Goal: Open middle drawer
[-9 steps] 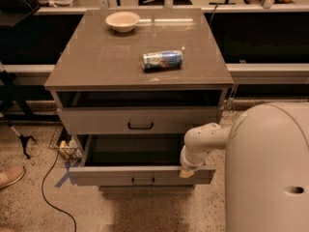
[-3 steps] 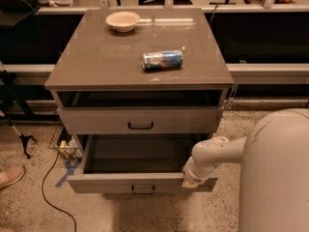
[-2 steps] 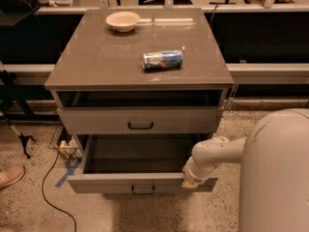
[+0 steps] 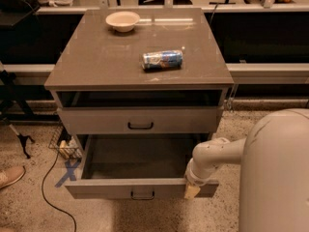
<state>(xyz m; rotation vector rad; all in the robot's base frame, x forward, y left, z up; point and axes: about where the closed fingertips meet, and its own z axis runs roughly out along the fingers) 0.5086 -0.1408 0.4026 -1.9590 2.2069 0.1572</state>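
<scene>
The middle drawer (image 4: 108,188) of the grey-taupe cabinet stands pulled out toward me, and its deep plain grey inside (image 4: 140,156) shows. Its small black bar handle (image 4: 143,195) sits at the centre of the front. My gripper (image 4: 192,191) is at the right end of the drawer front, over its top edge, at the end of my white arm (image 4: 212,156). A beige tip shows there, touching or just in front of the drawer front.
The slimmer drawer (image 4: 140,121) above is shut, with a dark gap over it. A can (image 4: 162,59) lies on its side and a bowl (image 4: 122,21) stands on the cabinet top. My white body (image 4: 277,178) fills the right. A cable (image 4: 46,190), a shoe (image 4: 9,176) and a wire basket (image 4: 65,146) are on the floor at left.
Since three seconds ago the middle drawer has come further out, and my gripper has moved with it toward me. Over the last second my gripper has been opening.
</scene>
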